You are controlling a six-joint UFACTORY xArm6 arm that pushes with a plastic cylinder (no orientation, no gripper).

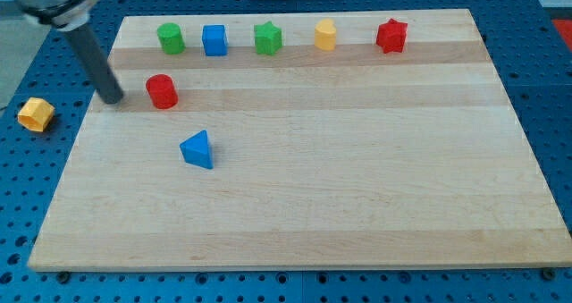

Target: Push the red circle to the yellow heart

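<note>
While my tip (115,98) sits just left of red circle (162,91) — yellow heart (37,114) on board, farther right; end effector bare rod, no jaws.

Bright, even overhead light on the bench (357,187); blocks cast only small soft shadows. The rod's upper part, at the bench's far-left corner, is motion-blurred.

Rod (89,48) motion-blurred, upper end cut off — view's top-left corner.

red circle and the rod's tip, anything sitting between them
Nothing: in the camera view only bare wood separates my tip from the red circle, which sits just to the view's right of it.
</note>
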